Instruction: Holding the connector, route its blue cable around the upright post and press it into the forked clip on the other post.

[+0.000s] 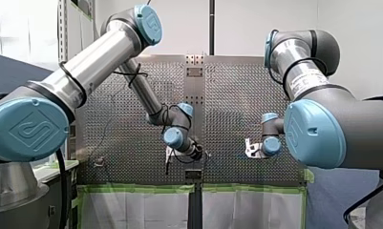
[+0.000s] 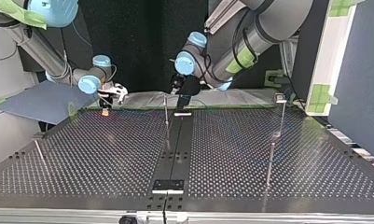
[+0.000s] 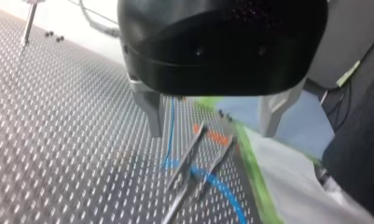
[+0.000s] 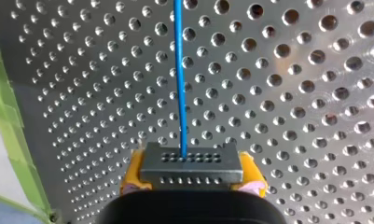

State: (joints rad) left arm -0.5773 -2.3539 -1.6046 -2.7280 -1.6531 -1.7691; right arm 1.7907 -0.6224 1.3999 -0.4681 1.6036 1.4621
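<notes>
A dark grey connector (image 4: pixel 191 164) sits between the yellow pads (image 4: pixel 131 171) of my right gripper (image 4: pixel 190 173), which is shut on it. Its blue cable (image 4: pixel 180 70) runs straight ahead over the perforated plate. In the top view my right gripper (image 2: pixel 104 108) hangs low at the plate's far edge, right of a thin upright post (image 2: pixel 166 114). My left gripper (image 3: pixel 211 134) is open, its metal fingers (image 3: pixel 149 112) wide apart. The blue cable (image 3: pixel 170 126) and a thin metal post (image 3: pixel 189 161) lie ahead of it, untouched. A second post (image 2: pixel 281 112) with a small fitting on top stands at the right.
The perforated table (image 2: pixel 105 158) has a dark centre strip (image 2: pixel 175 149). Another thin post (image 2: pixel 270 163) stands nearer the camera at the right and one (image 2: pixel 39 151) at the left. Green tape (image 4: pixel 7 126) marks the plate's edge. A grey sheet (image 2: pixel 40 100) lies beyond the far left corner.
</notes>
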